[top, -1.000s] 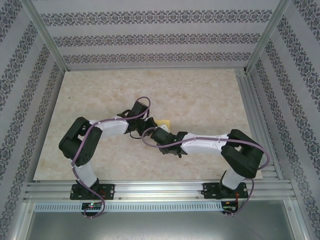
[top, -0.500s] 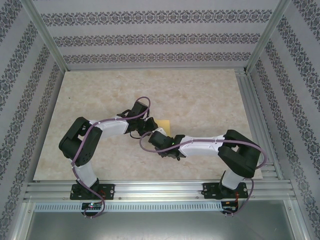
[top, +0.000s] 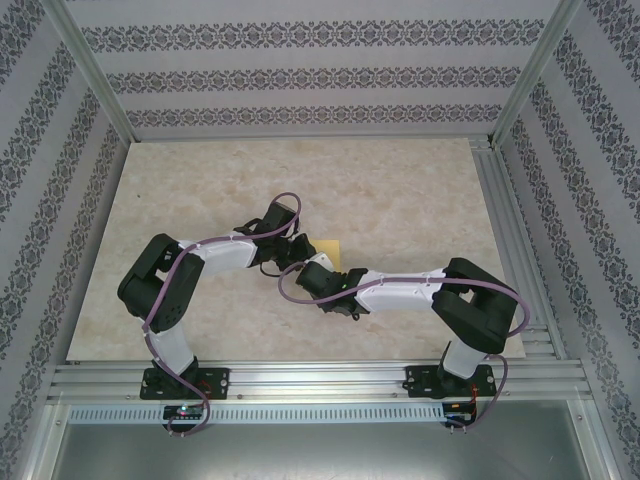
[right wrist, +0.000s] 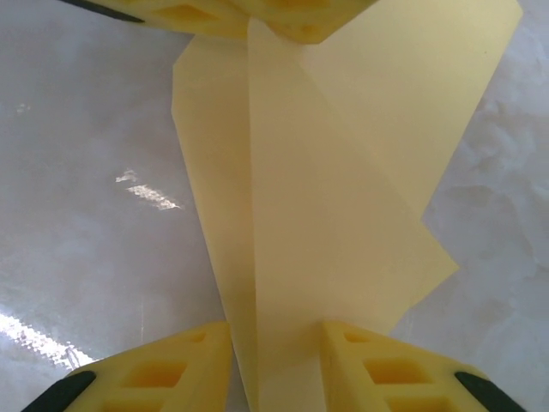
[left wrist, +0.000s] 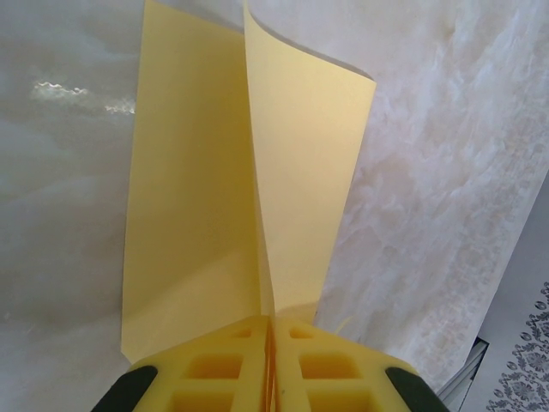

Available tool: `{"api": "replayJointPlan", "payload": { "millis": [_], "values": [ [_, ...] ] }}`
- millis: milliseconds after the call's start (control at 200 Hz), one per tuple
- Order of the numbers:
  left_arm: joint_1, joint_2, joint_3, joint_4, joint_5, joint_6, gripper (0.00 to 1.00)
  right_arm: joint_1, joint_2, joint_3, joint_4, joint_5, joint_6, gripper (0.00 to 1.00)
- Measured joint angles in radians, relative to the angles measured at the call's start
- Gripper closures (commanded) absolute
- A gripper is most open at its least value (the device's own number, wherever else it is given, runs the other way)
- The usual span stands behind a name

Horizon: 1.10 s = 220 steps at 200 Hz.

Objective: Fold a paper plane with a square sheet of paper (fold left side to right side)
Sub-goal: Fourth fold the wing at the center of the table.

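Observation:
The pale-yellow sheet of paper (top: 329, 247) lies mid-table, partly folded, with a centre crease standing up like a fin (left wrist: 292, 154). My left gripper (left wrist: 270, 322) is shut on that crease at one end. From the opposite end my right gripper (right wrist: 276, 339) straddles the narrow part of the paper (right wrist: 326, 172), and its fingers (right wrist: 171, 360) stand apart on either side of the ridge. The left gripper's yellow fingers (right wrist: 232, 13) show at the top of the right wrist view. From above, the left gripper (top: 297, 243) and right gripper (top: 314, 266) meet beside the paper.
The marble-patterned table top (top: 400, 190) spreads wide behind and to both sides of the paper. Patterned walls (top: 300, 75) and an aluminium frame (top: 505, 200) enclose it. The arm bases sit on the rail (top: 310, 385) at the near edge.
The right arm has crept left and slightly forward toward the paper. The left arm and the paper stay where they were.

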<state>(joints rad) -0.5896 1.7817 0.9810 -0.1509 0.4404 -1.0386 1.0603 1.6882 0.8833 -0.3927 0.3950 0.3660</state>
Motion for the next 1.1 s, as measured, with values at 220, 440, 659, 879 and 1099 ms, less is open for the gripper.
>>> {"api": "replayJointPlan", "payload": {
  "millis": [220,440,659,879,1099],
  "values": [
    [0.000,0.000,0.000,0.000,0.000,0.000,0.88,0.000,0.008,0.000,-0.009,0.015,0.002,0.73],
    [0.000,0.000,0.000,0.000,0.000,0.000,0.88,0.000,0.020,0.000,-0.016,0.021,0.005,0.79],
    [0.000,0.000,0.000,-0.002,0.000,0.000,0.84,-0.001,0.021,0.000,-0.014,0.021,0.006,0.89],
    [0.000,-0.005,0.000,-0.016,0.000,0.010,0.65,-0.009,0.021,-0.003,-0.006,0.007,0.005,0.94],
    [0.025,-0.072,0.002,-0.075,-0.009,0.043,0.43,-0.029,0.009,-0.026,0.026,-0.029,0.005,0.94]
  ]
}}
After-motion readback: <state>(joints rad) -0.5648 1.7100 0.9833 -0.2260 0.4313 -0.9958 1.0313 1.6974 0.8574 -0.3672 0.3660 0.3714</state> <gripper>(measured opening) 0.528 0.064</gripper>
